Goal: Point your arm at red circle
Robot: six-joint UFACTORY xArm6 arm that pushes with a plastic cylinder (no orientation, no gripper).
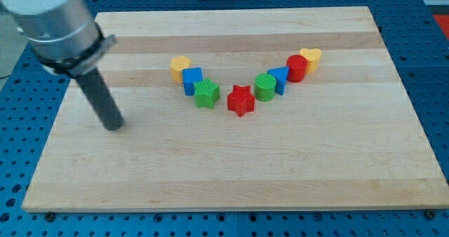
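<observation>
Currently my tip (114,125) at view's left, well apart from red circle (297,67), holding nothing.

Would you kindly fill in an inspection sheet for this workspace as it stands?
Surface: wooden board, flat.
Job's things: red circle at the view's right, between yellow heart and blue block.
Clutter: green cylinder, red star, green block, blue cube, yellow block, forming a V.
Grippers: none; my tip is far to the view's left of all blocks.
Cables: nothing seen.
Surroundings: blue perforated table.
</observation>
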